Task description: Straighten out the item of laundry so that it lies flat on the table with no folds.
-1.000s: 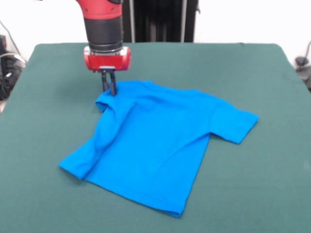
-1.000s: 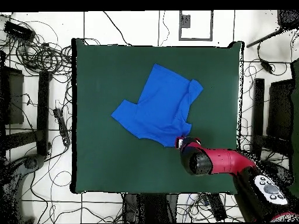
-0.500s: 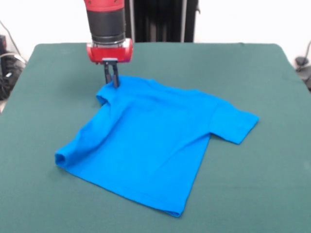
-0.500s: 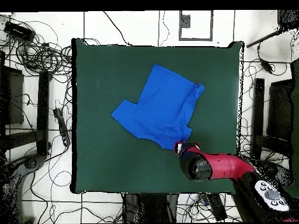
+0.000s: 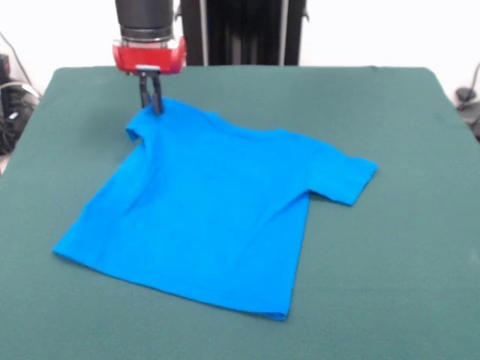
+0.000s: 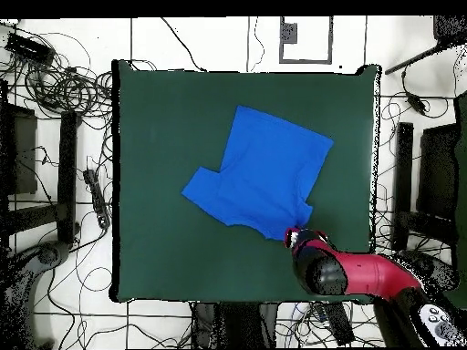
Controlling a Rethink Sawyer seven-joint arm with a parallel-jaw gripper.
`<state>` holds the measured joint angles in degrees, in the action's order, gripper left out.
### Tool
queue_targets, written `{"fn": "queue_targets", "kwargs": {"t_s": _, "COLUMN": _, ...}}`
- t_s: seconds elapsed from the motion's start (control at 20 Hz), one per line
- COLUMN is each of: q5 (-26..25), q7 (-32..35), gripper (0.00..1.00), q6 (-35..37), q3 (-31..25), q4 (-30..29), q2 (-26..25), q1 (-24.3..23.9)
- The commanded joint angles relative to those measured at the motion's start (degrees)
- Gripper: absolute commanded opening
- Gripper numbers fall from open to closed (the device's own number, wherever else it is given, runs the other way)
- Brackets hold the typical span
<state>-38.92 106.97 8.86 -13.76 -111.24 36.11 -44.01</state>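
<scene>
- The item of laundry (image 5: 210, 214), a bright blue T-shirt showing a plain blue face, lies spread over the middle of the bench (image 5: 390, 270), with its far corner toward the robot's side.
- Most of the straightening looks done: the body is open and nearly flat, the hem runs as a clean edge along the near side in the front view, and one sleeve (image 5: 345, 174) lies out flat to the side.
- What is left, as I judge it: the corner under the tool (image 5: 151, 105) is still pinched and raised a little, with a small curled lip of cloth just beside it, and only one sleeve shows clearly. The other seems tucked or bunched at that held corner, though I cannot tell for sure.
- The tool is clamped on the shirt's far corner, its two dark tips drawn together on the cloth.
- In the overhead view the red arm (image 6: 365, 273) reaches in from the bench's edge and hides that corner, so the fold there cannot be checked from above.
- Nothing else lies on the green cloth, and plenty of bare bench surrounds the shirt.
- Cables (image 6: 55, 82) and frames stand on the floor around the bench, well apart from the shirt.
</scene>
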Motion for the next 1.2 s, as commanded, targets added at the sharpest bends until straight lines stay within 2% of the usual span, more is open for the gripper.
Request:
{"fn": "queue_targets", "kwargs": {"t_s": 0.05, "q5": -0.58, "q7": 0.12, "gripper": 0.0, "q6": 6.06, "q3": -0.64, "q4": -3.11, "q2": 0.85, "q1": 0.34}}
{"fn": "queue_targets", "kwargs": {"t_s": 0.5, "q5": -1.11, "q7": 1.59, "gripper": 0.0, "q6": 4.88, "q3": 0.38, "q4": -2.33, "q2": -0.16, "q1": 1.87}}
{"fn": "queue_targets", "kwargs": {"t_s": 0.65, "q5": -2.98, "q7": 6.29, "gripper": 0.0, "q6": 0.67, "q3": 6.93, "q4": -0.22, "q2": -0.03, "q1": 8.64}}
{"fn": "queue_targets", "kwargs": {"t_s": 0.8, "q5": -3.28, "q7": 10.29, "gripper": 0.0, "q6": -4.23, "q3": 13.85, "q4": 2.67, "q2": -2.05, "q1": 15.68}}
{"fn": "queue_targets", "kwargs": {"t_s": 1.0, "q5": -0.51, "q7": 15.65, "gripper": 0.0, "q6": -11.27, "q3": 28.17, "q4": 5.85, "q2": -4.52, "q1": 28.17}}
{"fn": "queue_targets", "kwargs": {"t_s": 1.05, "q5": 0.61, "q7": 15.77, "gripper": 0.0, "q6": -11.97, "q3": 30.3, "q4": 5.94, "q2": -4.81, "q1": 29.97}}
{"fn": "queue_targets", "kwargs": {"t_s": 1.2, "q5": 3.72, "q7": 14.55, "gripper": 0.0, "q6": -13.07, "q3": 31.56, "q4": 5.28, "q2": -5.35, "q1": 30.98}}
